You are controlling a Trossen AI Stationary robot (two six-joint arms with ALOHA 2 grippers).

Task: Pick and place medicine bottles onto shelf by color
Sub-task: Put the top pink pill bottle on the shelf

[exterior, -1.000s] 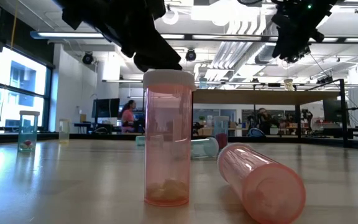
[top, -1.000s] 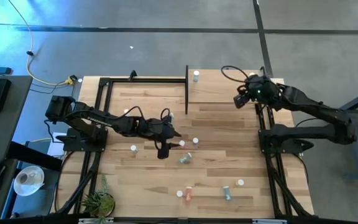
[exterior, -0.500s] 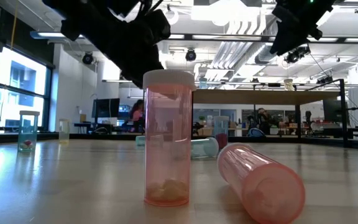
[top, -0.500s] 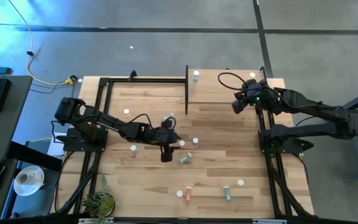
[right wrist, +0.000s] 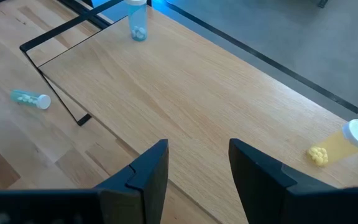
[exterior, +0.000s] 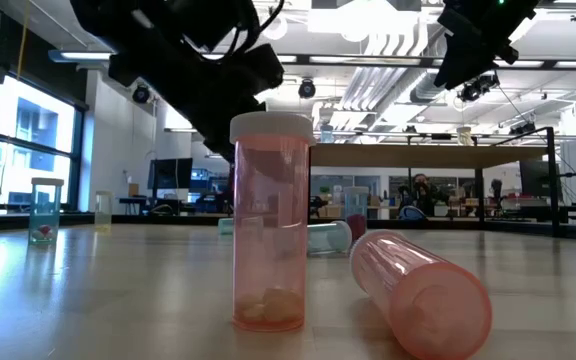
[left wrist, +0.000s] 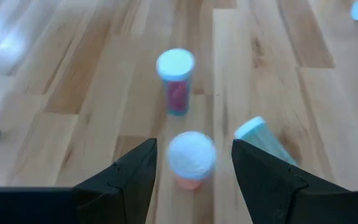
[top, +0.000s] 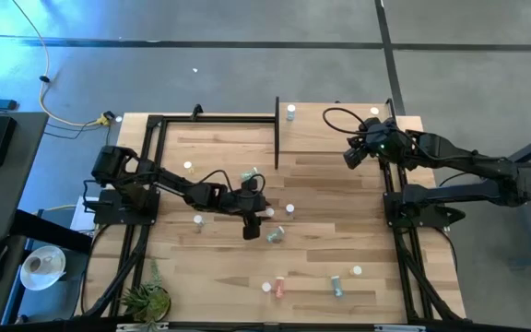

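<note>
My left gripper (left wrist: 194, 149) is open near the table's middle (top: 256, 223), slanting down. A small white-capped bottle with a pinkish body (left wrist: 191, 160) stands upright between its fingers, with a gap on each side. Just beyond stands a blue bottle with red contents (left wrist: 176, 84), and a teal bottle (left wrist: 261, 138) lies on its side next to them. My right gripper (right wrist: 199, 146) is open above the light-wood shelf (top: 339, 134) at the far right, with nothing between its fingers. On the shelf a blue-grey bottle (right wrist: 137, 22) and a yellow one (right wrist: 344, 142) stand.
More bottles are scattered over the table: two pink ones near the front edge (exterior: 268, 220) (exterior: 420, 292), a teal one lying (top: 337, 286) and another lying by the shelf's black post (top: 250, 173). A black frame (top: 210, 117) runs along the far left.
My left gripper has come down toward the table and a little toward its right edge, tipping further downward, and now has the pinkish bottle between its open fingers. The bottles have stayed where they were.
</note>
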